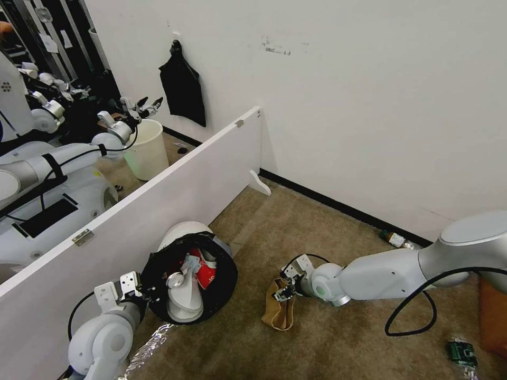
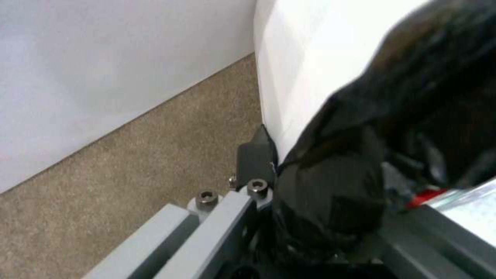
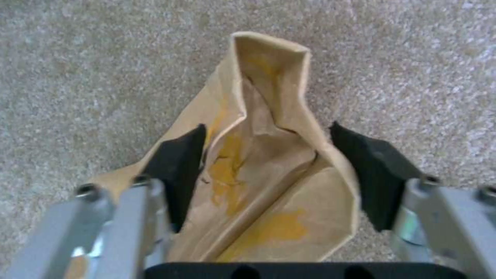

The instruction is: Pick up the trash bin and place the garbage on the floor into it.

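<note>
Open carpet is lying clear around the paper bag; the white partition and bin are blocking its left, the wall behind.

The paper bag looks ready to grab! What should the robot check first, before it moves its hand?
1. Right hand around the brown paper bag: ok, one finger on each side, open, bag between them.
2. Fingers closed on the bag: not ok, a gap shows by the other finger.
3. Left hand holding the trash bin: ok, shut on the black-lined rim, bin tipped toward the robot.
4. Room in the bin: cannot tell; white slippers and a red can already sit inside.
5. Floor path from bag to bin: ok, bare carpet between them.
6. Litter left: not ok, bottles remain by the wall and at the carpet's edge.
</note>
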